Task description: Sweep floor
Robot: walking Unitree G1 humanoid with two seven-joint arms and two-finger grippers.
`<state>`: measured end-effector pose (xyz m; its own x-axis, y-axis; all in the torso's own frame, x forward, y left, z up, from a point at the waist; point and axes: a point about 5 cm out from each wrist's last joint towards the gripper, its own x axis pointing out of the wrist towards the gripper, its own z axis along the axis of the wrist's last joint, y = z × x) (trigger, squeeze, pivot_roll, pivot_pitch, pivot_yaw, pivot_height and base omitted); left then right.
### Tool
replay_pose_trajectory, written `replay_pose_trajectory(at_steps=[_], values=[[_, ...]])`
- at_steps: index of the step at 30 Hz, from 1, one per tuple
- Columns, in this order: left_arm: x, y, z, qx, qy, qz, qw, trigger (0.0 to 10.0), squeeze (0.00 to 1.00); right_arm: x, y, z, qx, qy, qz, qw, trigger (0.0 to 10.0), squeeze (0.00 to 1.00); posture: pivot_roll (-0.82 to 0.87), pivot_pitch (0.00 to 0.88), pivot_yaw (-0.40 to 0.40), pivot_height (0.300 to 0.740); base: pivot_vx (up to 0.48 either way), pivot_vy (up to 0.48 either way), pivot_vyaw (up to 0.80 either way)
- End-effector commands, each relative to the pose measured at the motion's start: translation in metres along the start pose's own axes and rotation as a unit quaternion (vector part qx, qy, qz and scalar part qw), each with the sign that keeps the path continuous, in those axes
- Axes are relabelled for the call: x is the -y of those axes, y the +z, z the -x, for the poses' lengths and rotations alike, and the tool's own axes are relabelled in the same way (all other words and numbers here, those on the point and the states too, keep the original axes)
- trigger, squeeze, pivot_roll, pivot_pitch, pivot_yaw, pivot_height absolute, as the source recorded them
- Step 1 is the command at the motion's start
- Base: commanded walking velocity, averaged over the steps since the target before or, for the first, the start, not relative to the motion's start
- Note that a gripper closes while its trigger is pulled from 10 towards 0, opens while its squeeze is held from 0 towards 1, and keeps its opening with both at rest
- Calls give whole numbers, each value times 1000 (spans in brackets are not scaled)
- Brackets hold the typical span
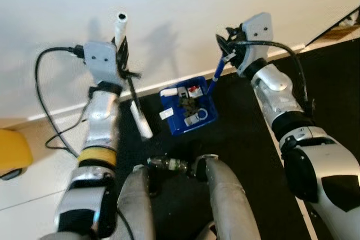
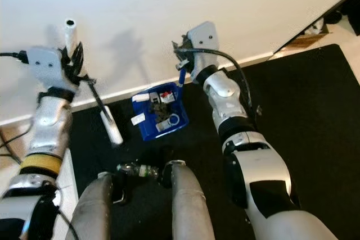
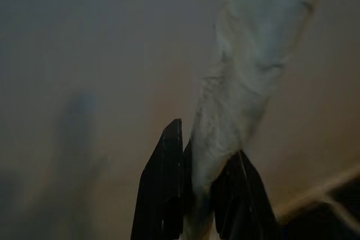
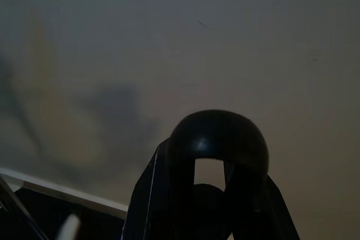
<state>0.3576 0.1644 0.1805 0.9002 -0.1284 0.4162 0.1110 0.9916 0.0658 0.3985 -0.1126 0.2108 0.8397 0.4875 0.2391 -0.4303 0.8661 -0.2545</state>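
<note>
Left eye view: broom (image 1: 128, 77) in left claw (image 1: 120, 49), dustpan (image 1: 188, 107) handle in right claw (image 1: 228, 46).

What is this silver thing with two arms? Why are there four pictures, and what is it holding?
It's a walking robot that helps at home. The two top pictures come from cameras in its head, looking down at its own arms and legs. The two dark pictures come from cameras on its wrists.

The left gripper is shut on a broom handle wrapped in white; the broom reaches down to the black mat. The right gripper is shut on the blue handle of a blue dustpan, which sits on the mat by the white wall. Bits of rubbish lie in the dustpan. A small bottle lies by the robot's legs.
</note>
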Motion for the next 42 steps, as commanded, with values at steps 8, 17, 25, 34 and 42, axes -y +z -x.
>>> replay_pose_trajectory(at_steps=[8, 17, 25, 34, 42], values=[[69, -8, -4, -24, -53, 181, 982, 10000, 0, -12, -26, 11, -51, 22, -19, 998, 10000, 0, -97, 488, -91, 740, 0, 0, 0], [53, 33, -28, 55, -46, 173, 982, 10000, 0, -13, -25, 9, -50, 17, -22, 998, 10000, 0, -61, 474, -81, 740, 0, 0, 0], [-13, 50, -9, 49, -82, -54, 994, 10000, 0, -15, -24, 8, -49, 15, -26, 998, 10000, 0, -26, 464, -70, 740, 0, 0, 0], [-31, 10, 27, -45, -58, -72, 995, 10000, 0, -18, -24, 6, -49, 20, -29, 998, 10000, 0, -36, 476, -88, 740, 0, 0, 0], [11, -18, 30, -74, -52, 30, 996, 10000, 0, -16, -23, 6, -49, 21, -25, 998, 10000, 0, -66, 482, -96, 740, 0, 0, 0]])
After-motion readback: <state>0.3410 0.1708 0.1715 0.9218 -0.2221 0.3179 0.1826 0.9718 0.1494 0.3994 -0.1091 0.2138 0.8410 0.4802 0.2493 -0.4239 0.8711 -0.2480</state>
